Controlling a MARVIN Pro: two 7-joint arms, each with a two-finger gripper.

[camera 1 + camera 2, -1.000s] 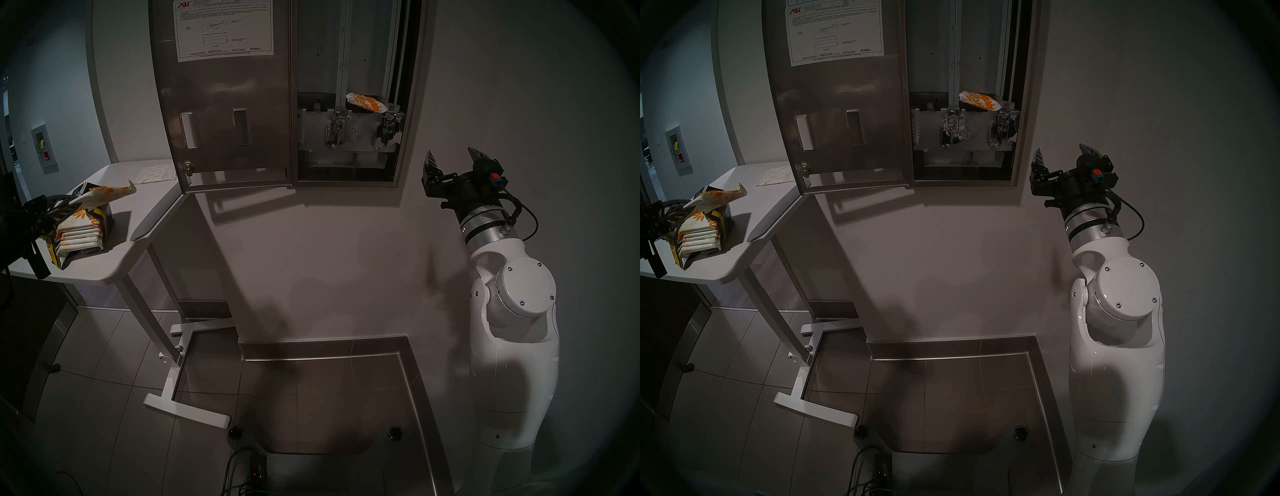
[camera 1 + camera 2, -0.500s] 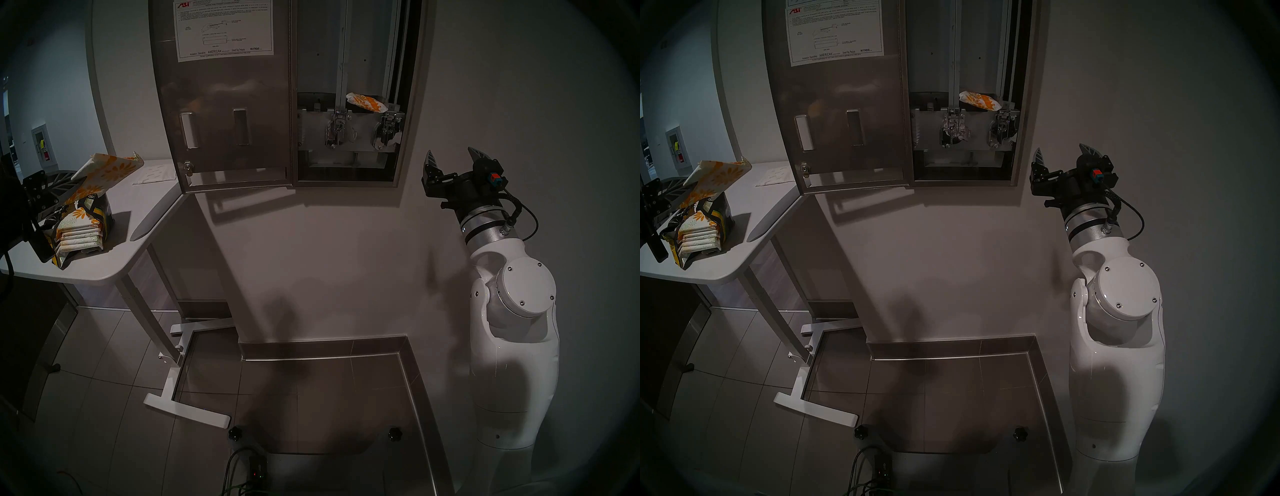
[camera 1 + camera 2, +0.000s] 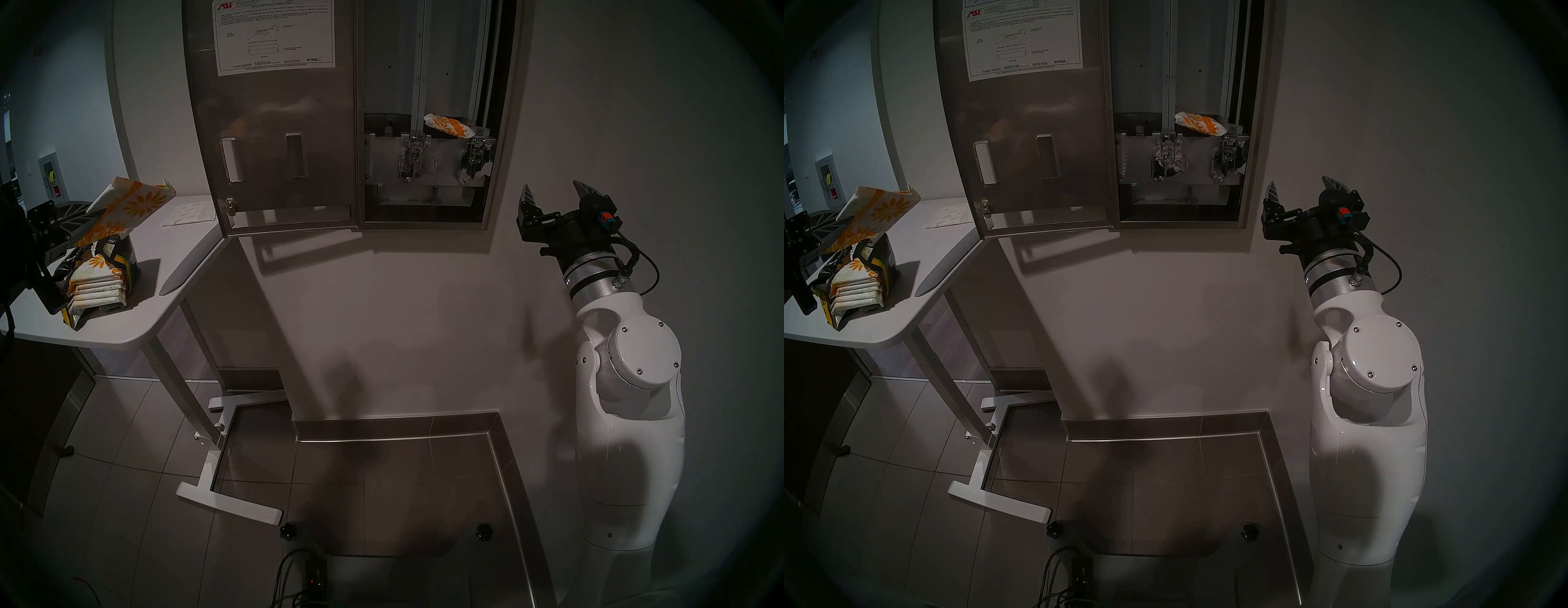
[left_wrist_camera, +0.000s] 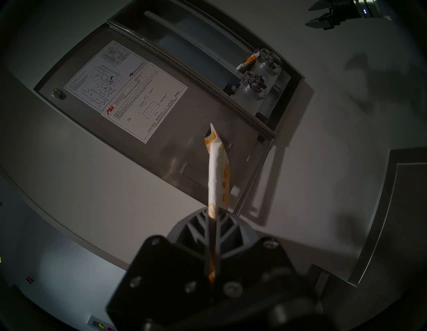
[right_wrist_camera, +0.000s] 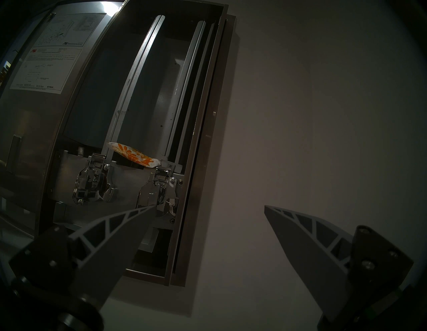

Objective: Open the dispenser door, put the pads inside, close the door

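Since a second ago the left hand [image 3: 80, 229], pinching a pad [image 3: 127, 208], has lifted it off the bag [image 3: 99, 271] on the worktop [image 3: 140, 305]; loading is under way, door [image 3: 271, 140] open. Next it must travel toward three o'clock into the dispenser [image 3: 428, 106], where one pad [image 3: 449, 125] lies; right hand [image 3: 553, 193] spread, idle.

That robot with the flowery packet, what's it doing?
It is filling a wall dispenser. The door hangs open, and one pad already lies inside. The left gripper is shut on another pad above the open bag on the table. The right gripper waits open beside the dispenser, holding nothing.
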